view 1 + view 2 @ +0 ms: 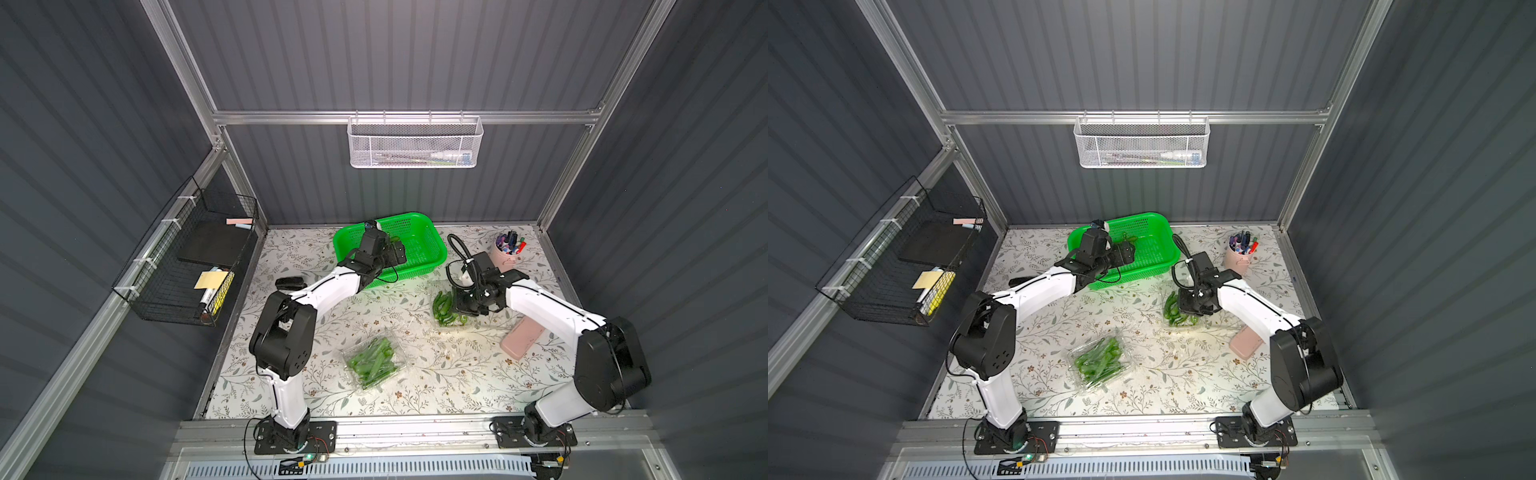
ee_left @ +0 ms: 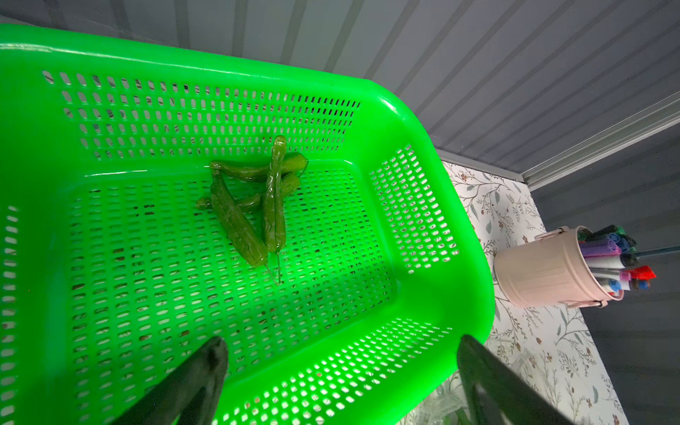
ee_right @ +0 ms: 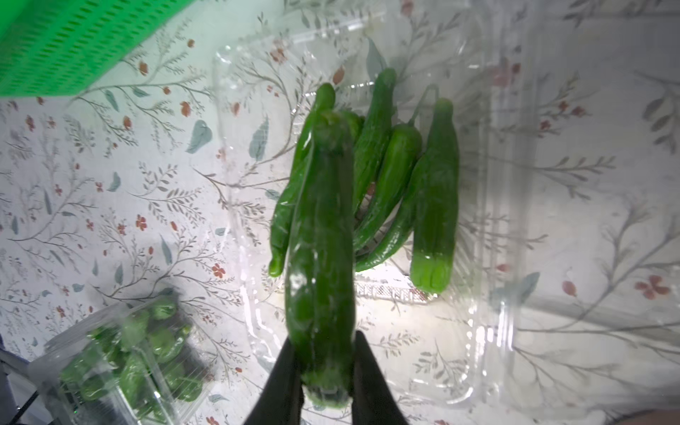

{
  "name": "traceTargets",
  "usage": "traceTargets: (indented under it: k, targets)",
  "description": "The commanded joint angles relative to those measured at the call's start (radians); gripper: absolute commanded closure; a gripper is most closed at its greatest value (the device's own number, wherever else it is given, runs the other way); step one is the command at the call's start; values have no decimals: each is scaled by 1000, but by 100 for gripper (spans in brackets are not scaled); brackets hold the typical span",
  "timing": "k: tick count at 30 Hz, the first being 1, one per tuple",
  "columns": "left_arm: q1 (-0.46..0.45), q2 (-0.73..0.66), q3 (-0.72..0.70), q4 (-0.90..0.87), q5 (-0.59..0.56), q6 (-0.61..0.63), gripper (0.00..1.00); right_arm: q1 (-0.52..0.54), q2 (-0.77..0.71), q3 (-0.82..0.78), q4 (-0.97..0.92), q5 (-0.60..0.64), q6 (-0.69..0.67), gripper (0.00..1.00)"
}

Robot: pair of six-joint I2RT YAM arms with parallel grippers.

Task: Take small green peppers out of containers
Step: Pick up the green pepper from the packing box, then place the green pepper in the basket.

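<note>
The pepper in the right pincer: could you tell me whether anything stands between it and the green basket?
Nothing lies on the table between the held pepper and the green basket. The left pincer hangs open over part of the basket, so its side nearer the right pincer looks safer.
</note>
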Motion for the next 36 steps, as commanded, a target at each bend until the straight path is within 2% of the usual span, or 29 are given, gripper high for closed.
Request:
traceTargets:
  k: [1, 4, 8, 9, 11, 12, 14, 16, 18, 21, 25, 29, 32, 36]
  targets:
    - [-5, -2, 6, 12, -12, -16, 1, -1, 2, 84, 10, 15, 12, 88]
    - [-5, -17, -10, 6, -19, -49, 1, -2, 78, 218, 81, 10, 16, 88]
    - [-5, -41, -17, -14, -52, -73, 1, -2, 282, 523, 93, -34, -6, 87]
    - [-4, -41, -10, -14, -62, -73, 1, -2, 336, 608, 72, -50, -7, 83]
    - [-5, -42, 5, -13, -92, -47, 1, -3, 462, 801, 4, -71, 0, 65]
    - [-6, -42, 9, -20, -87, -42, 1, -3, 507, 876, -28, -77, -1, 61]
    - [-9, -43, 8, -23, -73, -40, 1, -3, 578, 992, -79, -69, 3, 57]
    - [-23, -45, 9, -22, -70, -21, 1, -6, 587, 1021, -78, -63, 6, 56]
    - [-50, -42, 21, -23, -71, 19, 1, -11, 547, 975, -44, -44, 16, 55]
    - [-116, -17, 65, -39, -56, 124, 1, -25, 431, 811, 35, -10, 41, 55]
    - [-210, 49, 163, -54, 72, 273, 1, -86, 238, 513, 109, 39, 91, 56]
    - [-290, 139, 258, -110, 182, 375, 1, -206, 54, 241, 166, 31, 162, 57]
    - [-334, 216, 344, -178, 210, 413, 1, -278, -46, 101, 171, 23, 179, 58]
    - [-369, 290, 412, -254, 194, 427, 1, -333, -106, 13, 145, 29, 165, 59]
